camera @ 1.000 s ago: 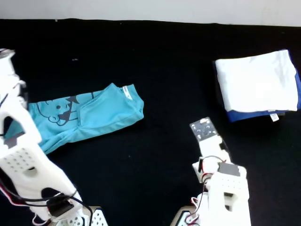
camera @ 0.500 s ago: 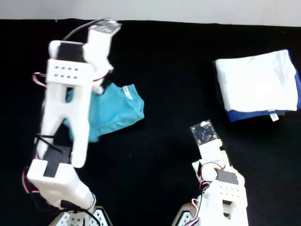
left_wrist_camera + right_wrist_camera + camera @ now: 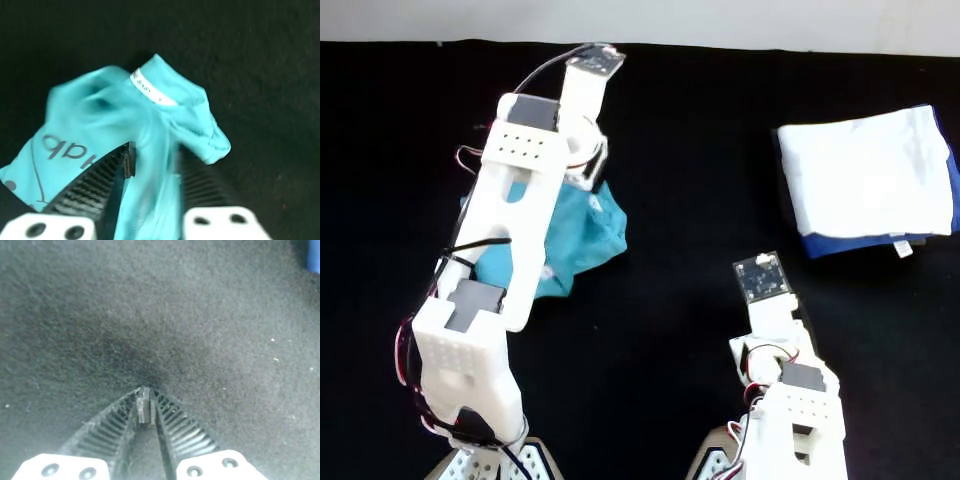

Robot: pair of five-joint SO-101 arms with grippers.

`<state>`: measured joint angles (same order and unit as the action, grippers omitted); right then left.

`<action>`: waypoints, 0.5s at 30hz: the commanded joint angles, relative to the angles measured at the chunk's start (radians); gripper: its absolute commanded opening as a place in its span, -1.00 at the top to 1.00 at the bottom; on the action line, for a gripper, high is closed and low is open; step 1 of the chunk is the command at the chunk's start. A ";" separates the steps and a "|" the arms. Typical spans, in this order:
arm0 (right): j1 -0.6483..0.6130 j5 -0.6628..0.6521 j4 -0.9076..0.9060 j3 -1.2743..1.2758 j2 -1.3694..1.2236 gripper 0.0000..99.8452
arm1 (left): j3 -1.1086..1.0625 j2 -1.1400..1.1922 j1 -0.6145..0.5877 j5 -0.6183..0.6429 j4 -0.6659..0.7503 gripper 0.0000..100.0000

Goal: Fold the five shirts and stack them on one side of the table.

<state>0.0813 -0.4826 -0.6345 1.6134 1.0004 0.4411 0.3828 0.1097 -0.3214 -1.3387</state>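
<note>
Shirt (image 3: 165, 112) under left end effector (image 3: 155, 152)

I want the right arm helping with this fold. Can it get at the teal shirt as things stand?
Probably, at its nearer edge: bare table lies between the right gripper and the teal shirt. The left arm lies over much of the rest.

I see teal shirt (image 3: 165, 120), dark print, white tag (image 3: 150, 90); white shirt (image 3: 865, 175); blue shirt (image 3: 840, 245); black table (image 3: 720, 120); white arms (image 3: 510, 260).
</note>
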 commanded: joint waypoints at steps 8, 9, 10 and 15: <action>0.010 0.012 0.018 0.019 0.001 0.98 | 0.260 0.001 -0.157 0.046 -0.288 0.65; 0.010 0.012 0.018 0.019 0.001 0.98 | 0.223 0.001 -0.165 0.005 -0.313 0.77; 0.010 0.012 0.018 0.019 0.001 0.98 | 0.179 0.001 -0.170 -0.025 -0.324 0.89; 0.010 0.012 0.018 0.019 0.001 0.98 | -0.076 0.001 -0.136 -0.040 -0.226 0.99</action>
<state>0.0813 -0.4826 -0.6329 1.6149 1.0004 0.4718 0.3874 -0.0545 -0.3475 -1.6210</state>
